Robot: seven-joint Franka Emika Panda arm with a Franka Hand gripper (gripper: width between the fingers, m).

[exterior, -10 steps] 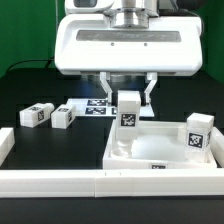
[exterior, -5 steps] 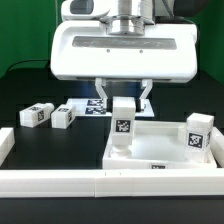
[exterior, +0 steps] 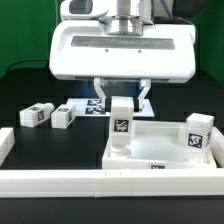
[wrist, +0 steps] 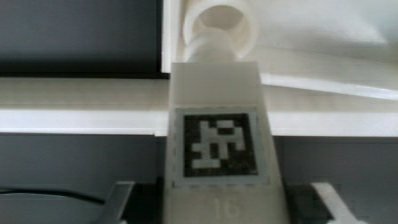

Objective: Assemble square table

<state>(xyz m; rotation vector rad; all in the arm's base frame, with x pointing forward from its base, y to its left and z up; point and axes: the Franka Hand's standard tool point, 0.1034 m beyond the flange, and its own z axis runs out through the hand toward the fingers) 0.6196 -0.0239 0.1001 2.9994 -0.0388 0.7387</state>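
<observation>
Black surface [exterior: 60, 145] is seen under everything. A leg [exterior: 122, 126] is gripped upright near its top by the jaws, which are closed partway onto it from both sides. It is held over the square panel [exterior: 170, 146], toward 9 o'clock from the panel's middle in the exterior view, evidently so that its lower end can be lined up with the round corner socket [wrist: 222, 22]. A second leg [exterior: 198, 134] is stood at the panel's 4 o'clock corner. A third leg [exterior: 38, 114] and a fourth leg [exterior: 63, 118] are left lying farther toward 9 o'clock, well apart from the panel, presumably kept for later.
</observation>
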